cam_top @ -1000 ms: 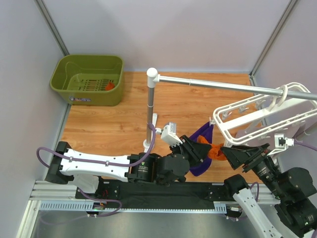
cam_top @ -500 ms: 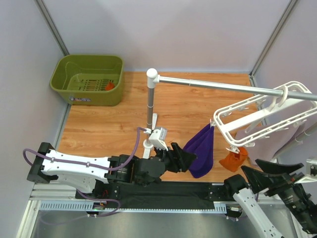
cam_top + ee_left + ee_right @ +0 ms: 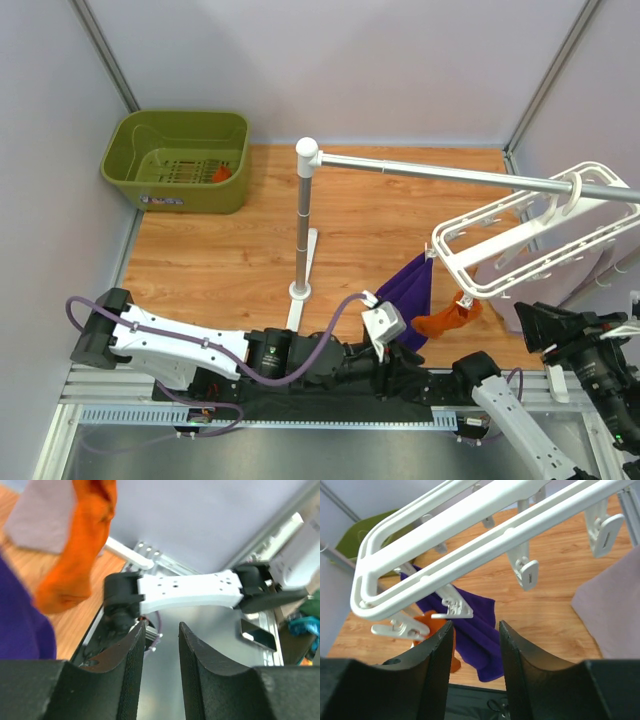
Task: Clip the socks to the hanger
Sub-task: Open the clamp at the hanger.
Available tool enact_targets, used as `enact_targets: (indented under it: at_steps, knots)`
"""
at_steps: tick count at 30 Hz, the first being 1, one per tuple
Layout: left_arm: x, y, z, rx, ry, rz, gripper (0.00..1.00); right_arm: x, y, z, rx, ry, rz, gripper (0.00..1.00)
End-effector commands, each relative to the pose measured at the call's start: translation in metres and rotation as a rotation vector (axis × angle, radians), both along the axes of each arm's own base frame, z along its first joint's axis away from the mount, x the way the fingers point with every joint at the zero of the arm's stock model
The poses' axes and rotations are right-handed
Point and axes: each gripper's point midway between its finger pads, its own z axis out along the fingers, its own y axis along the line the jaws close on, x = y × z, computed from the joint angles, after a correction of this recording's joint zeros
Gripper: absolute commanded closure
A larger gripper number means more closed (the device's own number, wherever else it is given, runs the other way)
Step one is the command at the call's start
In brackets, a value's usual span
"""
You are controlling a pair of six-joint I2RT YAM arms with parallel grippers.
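Note:
The white hanger [image 3: 530,245] hangs by its hook from the silver rail at the right. One orange sock [image 3: 445,318] dangles from a clip at its near left corner, next to a dark purple cloth [image 3: 410,290]. A second orange sock [image 3: 222,173] lies in the green basket. My left gripper [image 3: 415,380] is open and empty, low at the near edge below the hanging sock [image 3: 80,545]. My right gripper [image 3: 525,322] is open and empty, right of the sock and under the hanger [image 3: 470,535]. The right wrist view shows the clipped sock [image 3: 432,625] behind its left finger.
A green basket [image 3: 175,160] stands at the back left. The silver rail [image 3: 450,175] on its white post [image 3: 303,220] crosses the middle. A pale lilac cloth [image 3: 615,605] hangs at the right. The right arm's white link [image 3: 190,590] lies close ahead of my left gripper.
Both grippers were at the sock by the hanger's corner. The sock now hangs from a clip. My left gripper has pulled back to the near edge, and my right gripper has drawn back right.

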Motion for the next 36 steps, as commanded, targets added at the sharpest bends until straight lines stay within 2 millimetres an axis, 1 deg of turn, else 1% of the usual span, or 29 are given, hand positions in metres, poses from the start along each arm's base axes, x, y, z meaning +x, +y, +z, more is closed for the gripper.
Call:
enact_targets:
  at_steps: [1,2,3,4,5,6,7,8,9,10,11,12,13,14,15,16,17,18,20,21,24,26,27,29,31,32,34,35,36]
  knots:
    - [-0.021,-0.015,0.062,-0.157,-0.161,-0.093,0.61,0.01,-0.021,-0.011,-0.09,0.087,-0.121,0.58]
    - [-0.021,-0.019,0.065,-0.159,-0.175,-0.096,0.61,0.01,-0.022,-0.007,-0.099,0.08,-0.122,0.59]
    - [-0.022,-0.027,0.059,-0.144,-0.185,-0.096,0.6,0.011,-0.022,-0.003,-0.1,0.065,-0.122,0.59]
    - [-0.021,-0.032,0.073,-0.164,-0.19,-0.082,0.59,0.011,-0.022,0.0,-0.102,0.054,-0.118,0.59]
    - [-0.019,-0.037,0.076,-0.161,-0.209,-0.072,0.56,0.011,-0.022,0.002,-0.108,0.047,-0.114,0.6]
    - [-0.019,-0.049,0.066,-0.134,-0.222,-0.066,0.55,0.01,-0.023,0.007,-0.109,0.04,-0.115,0.62]
    - [-0.015,-0.055,0.081,-0.15,-0.229,-0.039,0.54,0.009,-0.022,0.009,-0.114,0.037,-0.111,0.64]
    - [-0.013,-0.066,0.07,-0.118,-0.243,-0.027,0.53,0.012,-0.02,0.01,-0.126,0.05,-0.102,0.65]
    - [-0.008,-0.071,0.071,-0.112,-0.242,-0.009,0.51,0.008,-0.021,0.012,-0.134,0.05,-0.094,0.68]
    - [-0.008,-0.077,0.081,-0.134,-0.239,-0.018,0.5,0.009,-0.021,0.012,-0.143,0.058,-0.095,0.69]
    - [-0.007,-0.082,0.081,-0.14,-0.218,-0.028,0.5,0.008,-0.022,0.012,-0.148,0.064,-0.094,0.7]
    - [-0.001,-0.091,0.075,-0.131,-0.207,-0.034,0.5,0.009,-0.021,0.013,-0.156,0.075,-0.093,0.72]
    - [0.001,-0.095,0.083,-0.16,-0.195,-0.038,0.5,0.009,-0.021,0.013,-0.159,0.079,-0.088,0.73]
    - [0.003,-0.099,0.082,-0.169,-0.183,-0.041,0.5,0.009,-0.02,0.013,-0.158,0.081,-0.083,0.74]
    - [0.011,-0.106,0.076,-0.159,-0.183,-0.03,0.5,0.009,-0.018,0.013,-0.159,0.08,-0.07,0.76]
    - [0.015,-0.108,0.079,-0.164,-0.182,-0.017,0.5,0.009,-0.013,0.01,-0.164,0.085,-0.04,0.76]
    - [0.02,-0.11,0.077,-0.154,-0.189,-0.004,0.5,0.009,-0.009,0.009,-0.17,0.085,-0.016,0.76]
    - [0.028,-0.112,0.075,-0.144,-0.195,0.017,0.5,0.007,0.0,0.008,-0.165,0.081,0.038,0.77]
    - [0.043,-0.112,0.07,-0.128,-0.157,0.056,0.49,0.006,0.009,0.004,-0.174,0.086,0.09,0.77]
    - [0.057,-0.111,0.067,-0.119,-0.136,0.067,0.49,0.004,0.012,0.003,-0.172,0.087,0.111,0.76]
    - [0.078,-0.105,0.06,-0.1,-0.111,0.102,0.48,0.003,0.016,0.001,-0.169,0.082,0.136,0.76]
    - [0.085,-0.099,0.062,-0.1,-0.111,0.117,0.48,0.004,0.02,0.0,-0.166,0.086,0.151,0.75]
    - [0.094,-0.095,0.058,-0.089,-0.11,0.137,0.48,0.004,0.022,-0.001,-0.165,0.089,0.165,0.75]
    - [0.101,-0.088,0.062,-0.094,-0.113,0.154,0.48,0.008,0.026,-0.003,-0.167,0.099,0.176,0.75]
    - [0.108,-0.083,0.059,-0.079,-0.119,0.168,0.48,0.01,0.027,-0.004,-0.168,0.102,0.176,0.75]
    - [0.113,-0.078,0.064,-0.085,-0.118,0.181,0.48,0.013,0.027,-0.004,-0.173,0.102,0.177,0.72]
    - [0.117,-0.072,0.06,-0.071,-0.115,0.193,0.48,0.013,0.034,-0.006,-0.175,0.104,0.21,0.67]
    - [0.121,-0.067,0.064,-0.078,-0.117,0.202,0.48,0.016,0.036,-0.004,-0.175,0.095,0.218,0.64]
    - [0.122,-0.064,0.06,-0.063,-0.119,0.206,0.48,0.017,0.04,-0.007,-0.181,0.1,0.24,0.62]
